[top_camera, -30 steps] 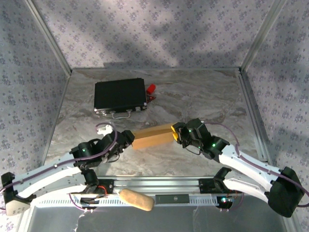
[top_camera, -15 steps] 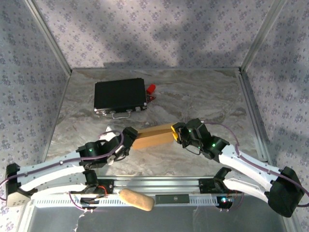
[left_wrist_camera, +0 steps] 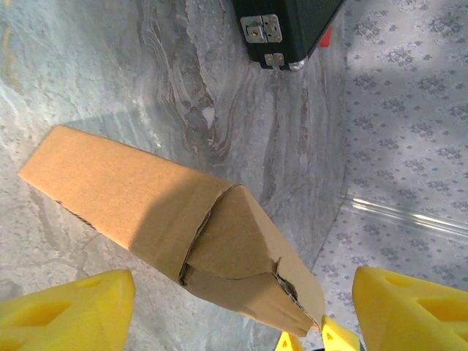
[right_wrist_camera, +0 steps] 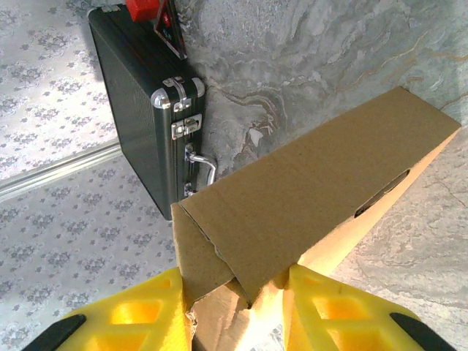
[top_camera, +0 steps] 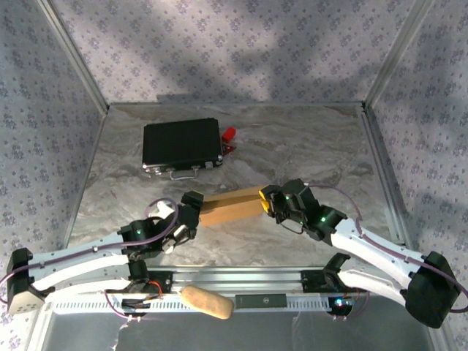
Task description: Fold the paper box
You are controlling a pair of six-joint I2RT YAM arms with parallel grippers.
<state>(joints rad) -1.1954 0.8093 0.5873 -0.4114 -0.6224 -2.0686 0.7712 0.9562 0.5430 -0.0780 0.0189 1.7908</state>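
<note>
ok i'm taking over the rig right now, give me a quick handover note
Grips: left end effector open, its fingers clear of the paper box near its left end, not clamping. The right end effector is shut on the box's right end.
Where: the box spans between the two arms, nearer than the black case.
Done: sheet formed into a long carton, left end flaps folded in.
Left: left flaps gape slightly and the right end looks loose; press both closed.
</note>
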